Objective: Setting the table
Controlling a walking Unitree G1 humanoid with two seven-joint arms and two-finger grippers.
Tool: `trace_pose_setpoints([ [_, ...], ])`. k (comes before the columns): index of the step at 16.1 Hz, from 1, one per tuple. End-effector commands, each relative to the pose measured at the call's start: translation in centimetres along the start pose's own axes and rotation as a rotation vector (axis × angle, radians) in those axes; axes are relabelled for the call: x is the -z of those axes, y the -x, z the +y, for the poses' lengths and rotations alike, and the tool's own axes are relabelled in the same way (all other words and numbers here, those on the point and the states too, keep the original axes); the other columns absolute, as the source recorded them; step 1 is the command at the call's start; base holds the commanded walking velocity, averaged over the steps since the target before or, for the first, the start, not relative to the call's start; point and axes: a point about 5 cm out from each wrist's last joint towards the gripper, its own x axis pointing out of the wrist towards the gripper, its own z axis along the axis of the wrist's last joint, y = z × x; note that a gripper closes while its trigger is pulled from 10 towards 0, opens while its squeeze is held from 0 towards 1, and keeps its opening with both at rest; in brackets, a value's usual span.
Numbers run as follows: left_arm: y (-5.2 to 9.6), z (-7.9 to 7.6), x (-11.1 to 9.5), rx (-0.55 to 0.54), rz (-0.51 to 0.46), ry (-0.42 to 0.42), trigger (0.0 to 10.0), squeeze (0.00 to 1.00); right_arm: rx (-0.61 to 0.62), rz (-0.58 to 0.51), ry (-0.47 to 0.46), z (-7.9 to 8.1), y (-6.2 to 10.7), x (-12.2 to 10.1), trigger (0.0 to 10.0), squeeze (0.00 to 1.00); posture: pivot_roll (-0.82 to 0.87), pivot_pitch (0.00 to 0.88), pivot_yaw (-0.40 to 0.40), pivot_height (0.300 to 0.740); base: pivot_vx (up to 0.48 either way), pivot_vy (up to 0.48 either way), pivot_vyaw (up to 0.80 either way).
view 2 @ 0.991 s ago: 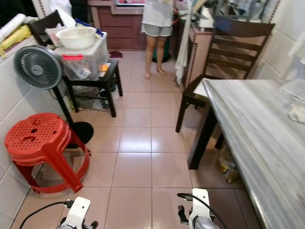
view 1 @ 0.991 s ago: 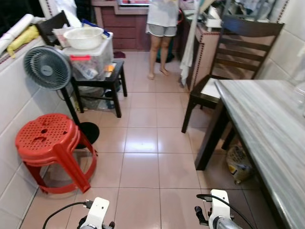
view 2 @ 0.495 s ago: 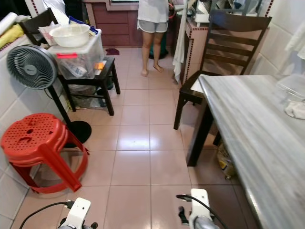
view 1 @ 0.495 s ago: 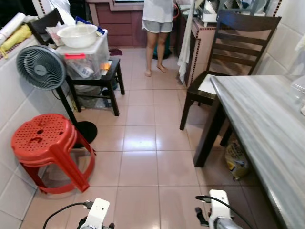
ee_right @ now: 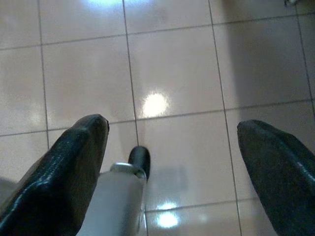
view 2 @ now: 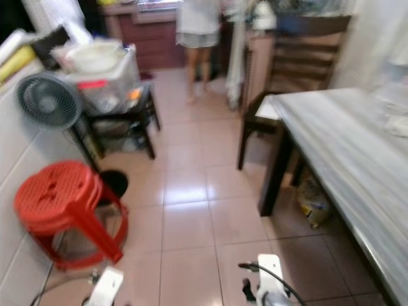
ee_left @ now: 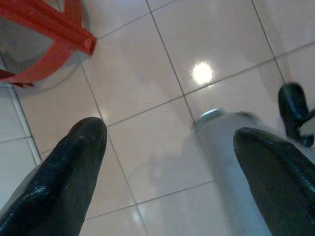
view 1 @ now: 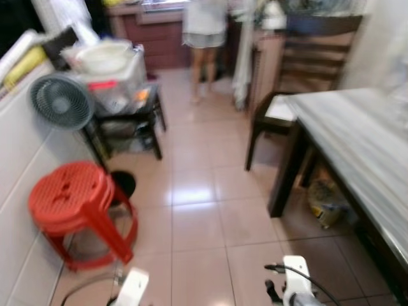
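The long grey marbled table [view 1: 357,146] runs along the right side, with a dark wooden chair [view 1: 299,70] at its far end. A blurred clear container [view 2: 395,118] sits on the table by the right edge. Both arms hang low, with their wrists at the bottom edge of the eye views: left wrist [view 1: 132,288], right wrist [view 1: 296,294]. In the left wrist view my left gripper [ee_left: 170,147] is open over the pale floor tiles, holding nothing. My right gripper [ee_right: 172,132] is also open over bare tiles.
Stacked red stools [view 1: 73,207] and a standing fan [view 1: 62,102] line the left wall. Behind them a black side table [view 1: 127,118] carries a plastic box and a white bowl [view 1: 102,56]. A person [view 1: 203,38] stands at the far counter. A bag [view 1: 325,201] lies under the table.
The whole picture has shifted and gone blurred, so the camera is moving. The furniture and the person keep their places. Both arms still hang low.
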Motion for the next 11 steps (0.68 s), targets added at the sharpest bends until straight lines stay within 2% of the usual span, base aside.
trace_pose_setpoints([
  [1, 0.11, 1.1, -0.1, -0.028, 0.001, -0.012, 10.0, 0.0, -0.033, -0.004, -0.003, 1.23, -0.09, -0.23, 10.0, 0.0, -0.18, 0.0, 0.04, 0.74, 0.0, 0.48, 0.0],
  [8, 0.09, 0.92, -0.04, -0.025, 0.002, -0.023, 10.0, 0.0, -0.037, -0.015, 0.041, 0.97, -0.07, -0.32, 10.0, 0.0, -0.18, 0.0, 0.034, 0.74, 0.0, 0.48, 0.0],
  [11, 0.09, 0.8, -0.15, -0.016, -0.011, -0.022, 10.0, 0.0, -0.041, -0.016, 0.043, 1.09, -0.07, -0.32, 10.0, 0.0, -0.19, 0.0, 0.034, 0.74, 0.0, 0.0, 0.44],
])
